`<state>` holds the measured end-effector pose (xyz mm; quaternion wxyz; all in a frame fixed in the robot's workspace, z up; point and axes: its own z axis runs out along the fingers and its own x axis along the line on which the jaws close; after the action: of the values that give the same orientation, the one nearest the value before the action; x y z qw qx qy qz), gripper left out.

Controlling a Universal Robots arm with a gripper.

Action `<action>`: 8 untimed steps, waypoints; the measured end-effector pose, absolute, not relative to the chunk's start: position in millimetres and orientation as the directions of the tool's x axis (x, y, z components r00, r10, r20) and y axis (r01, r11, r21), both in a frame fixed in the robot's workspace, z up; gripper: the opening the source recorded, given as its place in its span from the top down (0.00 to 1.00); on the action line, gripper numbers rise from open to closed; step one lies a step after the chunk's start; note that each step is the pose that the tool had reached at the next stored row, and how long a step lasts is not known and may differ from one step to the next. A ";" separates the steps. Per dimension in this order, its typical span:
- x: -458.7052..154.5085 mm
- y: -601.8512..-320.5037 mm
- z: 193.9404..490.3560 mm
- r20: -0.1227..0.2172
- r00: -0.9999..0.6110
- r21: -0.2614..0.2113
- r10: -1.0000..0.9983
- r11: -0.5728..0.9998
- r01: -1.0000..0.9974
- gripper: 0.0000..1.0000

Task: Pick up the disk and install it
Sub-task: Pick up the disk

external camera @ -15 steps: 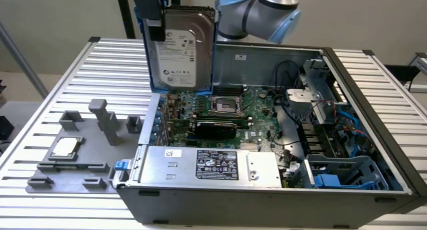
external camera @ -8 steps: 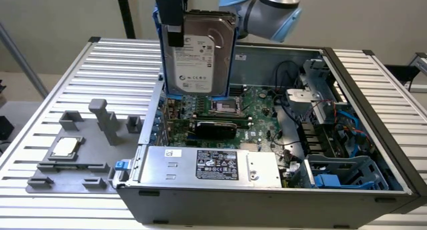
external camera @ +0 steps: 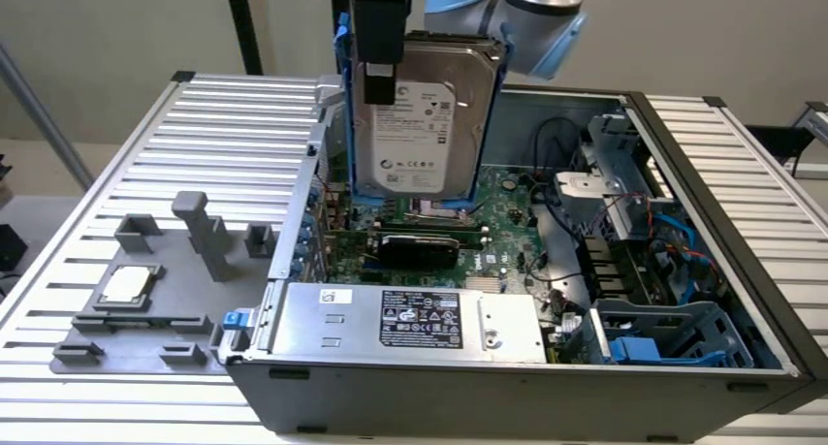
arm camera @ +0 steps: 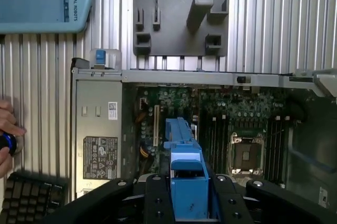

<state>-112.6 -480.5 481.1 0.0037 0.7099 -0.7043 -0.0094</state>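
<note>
Disk (external camera: 421, 115) in blue carrier (arm camera: 184, 150), clamped by gripper (arm camera: 187, 197), hanging upright above the motherboard (external camera: 505, 222) of the open case (external camera: 518, 401). Carrying it well likely means keeping it plumb, clear of cables (external camera: 554, 140) and case walls.

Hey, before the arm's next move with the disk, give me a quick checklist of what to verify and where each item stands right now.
1. Grip: the gripper is shut on the blue carrier of the disk, which hangs upright: ok.
2. Clearance: the disk is held above the motherboard and touches nothing: ok.
3. Access: the case is open, its inside exposed: ok.
4. Blue drive cage free to take a disk: cannot tell.
5. Person: a hand rests outside the case, by a keyboard: ok.
</note>
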 end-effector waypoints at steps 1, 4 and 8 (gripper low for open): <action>-108.6 -482.6 481.1 -0.008 0.008 0.018 -1.000 -0.008 -1.000 0.67; -96.6 -488.8 481.0 -0.008 0.008 0.018 -1.000 -0.008 -1.000 0.67; -80.2 -497.1 480.9 -0.008 0.008 0.018 -1.000 -0.008 -1.000 0.67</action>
<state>-80.2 -497.1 480.9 0.0037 0.7099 -0.7042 -0.0094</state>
